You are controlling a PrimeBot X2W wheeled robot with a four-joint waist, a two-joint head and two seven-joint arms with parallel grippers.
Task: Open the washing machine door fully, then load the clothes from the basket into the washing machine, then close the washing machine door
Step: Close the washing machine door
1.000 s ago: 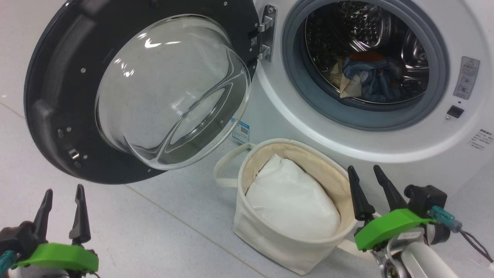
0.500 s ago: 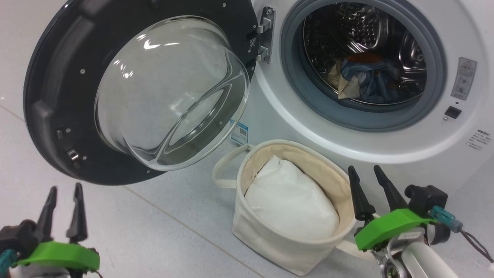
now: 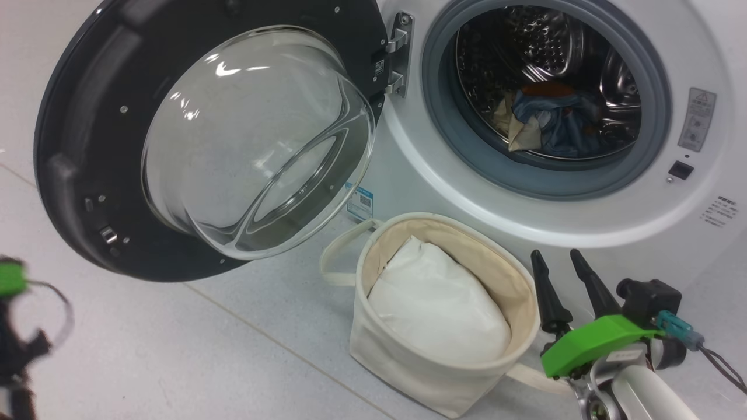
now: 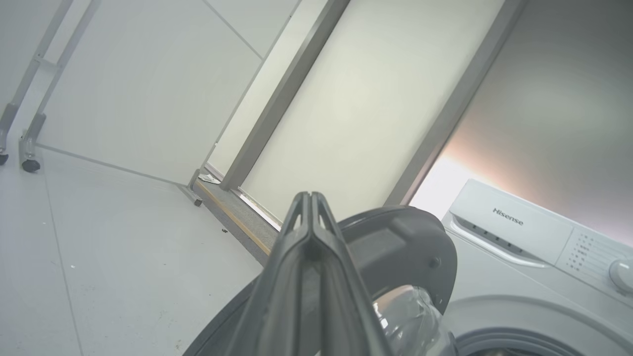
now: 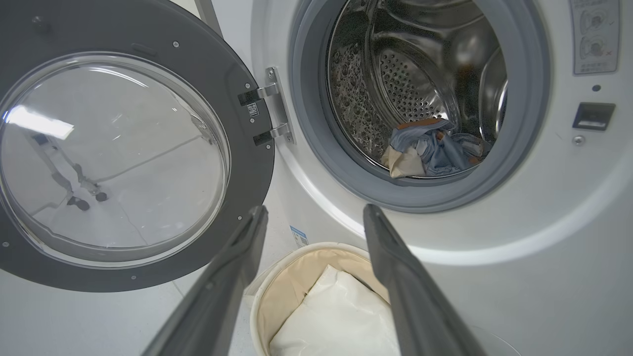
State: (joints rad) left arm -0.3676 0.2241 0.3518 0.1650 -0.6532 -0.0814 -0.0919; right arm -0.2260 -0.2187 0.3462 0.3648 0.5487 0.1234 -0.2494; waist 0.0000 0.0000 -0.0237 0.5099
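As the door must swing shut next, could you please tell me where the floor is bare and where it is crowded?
Bare floor lies between the lower rim of the washing machine door and the basket, running toward the camera. Crowded: the basket sits close to the washing machine, with the open right pincer beside its rim.

A bare, lab-like test room: a washing machine near pale framed partition panels, grey tiled floor (a castered frame nearby).
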